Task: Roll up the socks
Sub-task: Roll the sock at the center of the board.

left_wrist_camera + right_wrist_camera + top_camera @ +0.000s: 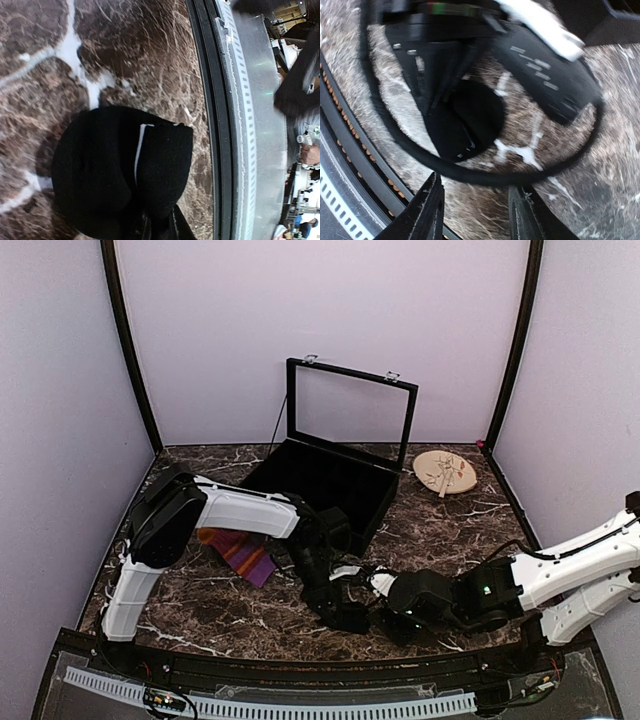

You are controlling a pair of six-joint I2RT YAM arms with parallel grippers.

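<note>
The black sock lies bunched on the marble near the table's front edge, a thin white stripe showing along one fold. My left gripper is shut on its near end; from above, my left gripper reaches down at the table's middle front. The striped purple, orange and red sock lies flat to the left, partly under the left arm. My right gripper is open with only marble between its fingers, a short way from the black sock. In the top view, my right gripper is just right of the left one.
An open black case with its lid raised stands at the back centre. A round wooden plate lies at the back right. A black cable loops across the marble in front of the right fingers. The table's front rail runs close by.
</note>
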